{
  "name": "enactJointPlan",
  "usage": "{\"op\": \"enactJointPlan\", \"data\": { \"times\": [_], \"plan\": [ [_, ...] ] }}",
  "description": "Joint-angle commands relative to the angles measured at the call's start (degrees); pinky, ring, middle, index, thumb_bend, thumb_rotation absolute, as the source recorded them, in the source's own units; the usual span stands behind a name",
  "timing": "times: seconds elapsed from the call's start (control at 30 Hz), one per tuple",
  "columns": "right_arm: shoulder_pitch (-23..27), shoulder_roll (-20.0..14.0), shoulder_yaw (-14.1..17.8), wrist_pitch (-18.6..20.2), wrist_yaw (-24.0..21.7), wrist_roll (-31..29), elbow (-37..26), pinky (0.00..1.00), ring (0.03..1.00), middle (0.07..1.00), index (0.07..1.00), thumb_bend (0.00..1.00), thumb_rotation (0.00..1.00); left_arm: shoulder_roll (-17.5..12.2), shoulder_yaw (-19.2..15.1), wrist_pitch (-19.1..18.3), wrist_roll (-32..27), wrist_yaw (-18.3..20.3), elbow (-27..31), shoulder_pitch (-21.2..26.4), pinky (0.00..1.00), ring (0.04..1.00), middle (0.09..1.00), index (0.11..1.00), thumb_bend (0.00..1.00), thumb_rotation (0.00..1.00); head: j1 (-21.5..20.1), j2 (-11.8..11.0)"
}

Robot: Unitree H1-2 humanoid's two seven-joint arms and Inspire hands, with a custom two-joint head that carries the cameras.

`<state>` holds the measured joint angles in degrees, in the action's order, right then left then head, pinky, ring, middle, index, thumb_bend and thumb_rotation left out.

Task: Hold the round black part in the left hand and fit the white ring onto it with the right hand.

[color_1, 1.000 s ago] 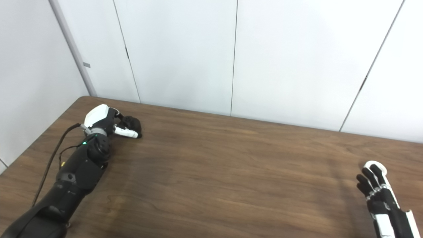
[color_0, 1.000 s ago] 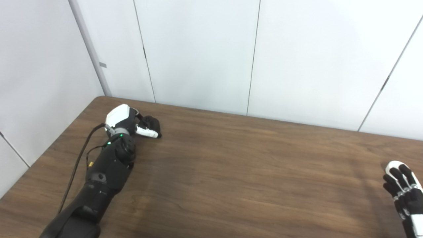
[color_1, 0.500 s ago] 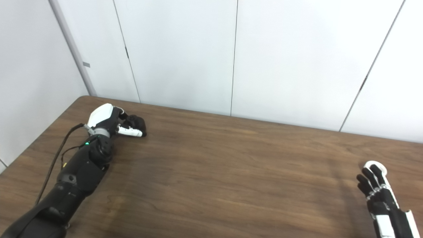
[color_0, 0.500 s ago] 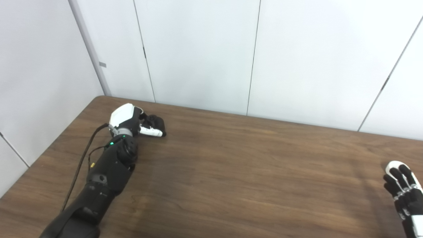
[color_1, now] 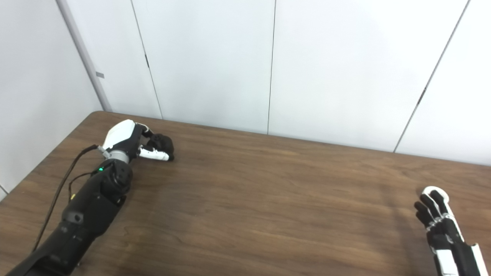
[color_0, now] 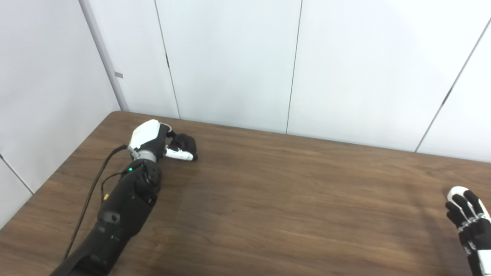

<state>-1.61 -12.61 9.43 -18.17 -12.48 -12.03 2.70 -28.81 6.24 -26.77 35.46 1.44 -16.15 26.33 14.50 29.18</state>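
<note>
Shifted a little to the right along the far left of the bench (color_0: 268,199) since one second before: left hand (color_0: 163,143), fingers curled around something dark, probably the round black part (color_0: 186,142), kept low on the wood, perhaps to steady it. Could not confirm the grasp fully. At the right edge, right hand (color_0: 470,222) raised with fingers spread, holding the white ring.

From the right eye view, same picture: left hand closed by the far corner, right hand waiting well apart. White ring seen at the right fingertips.
</note>
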Motion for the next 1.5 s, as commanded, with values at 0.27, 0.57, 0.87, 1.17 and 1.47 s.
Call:
{"op": "enactJointPlan", "data": {
  "times": [0.27, 0.57, 0.87, 1.17, 1.47],
  "plan": [
    [-5.5, 4.7, -2.1, 0.2, 1.1, 0.7, 6.1, 0.92, 0.908, 0.928, 0.946, 0.62, 0.84, 2.8, -4.4, -0.1, 8.5, 12.9, 18.6, -3.8, 1.0, 0.889, 0.776, 0.483, 0.52, 0.05, -1.2, 0.8],
    [-5.7, 5.1, -2.7, 0.4, 1.7, 2.4, 5.1, 0.92, 0.913, 0.932, 0.955, 0.63, 0.86, 7.9, -3.5, -0.1, 13.4, 21.6, 32.2, -8.3, 1.0, 0.887, 0.773, 0.483, 0.52, 0.05, -2.4, 1.5],
    [-5.8, 5.8, -3.5, 0.6, 3.1, 4.0, 3.9, 0.91, 0.913, 0.938, 0.962, 0.63, 0.88, 12.0, 1.5, 0.3, 17.0, 23.5, 38.3, -11.4, 1.0, 0.878, 0.776, 0.483, 0.52, 0.05, -4.1, 2.5],
    [-5.6, 6.8, -4.4, 1.8, 4.8, 6.4, 2.5, 0.92, 0.9, 0.926, 0.957, 0.63, 0.89, 15.3, 6.8, 2.7, 20.6, 19.1, 39.2, -16.2, 1.0, 0.878, 0.78, 0.482, 0.52, 0.05, -7.0, 4.2],
    [-5.5, 8.3, -5.7, 4.0, 6.1, 8.3, 0.1, 0.96, 0.913, 0.932, 0.963, 0.61, 0.91, 17.8, 11.9, 8.0, 23.0, 13.6, 38.4, -21.8, 1.0, 0.865, 0.785, 0.482, 0.52, 0.05, -11.8, 5.6]
  ]
}}
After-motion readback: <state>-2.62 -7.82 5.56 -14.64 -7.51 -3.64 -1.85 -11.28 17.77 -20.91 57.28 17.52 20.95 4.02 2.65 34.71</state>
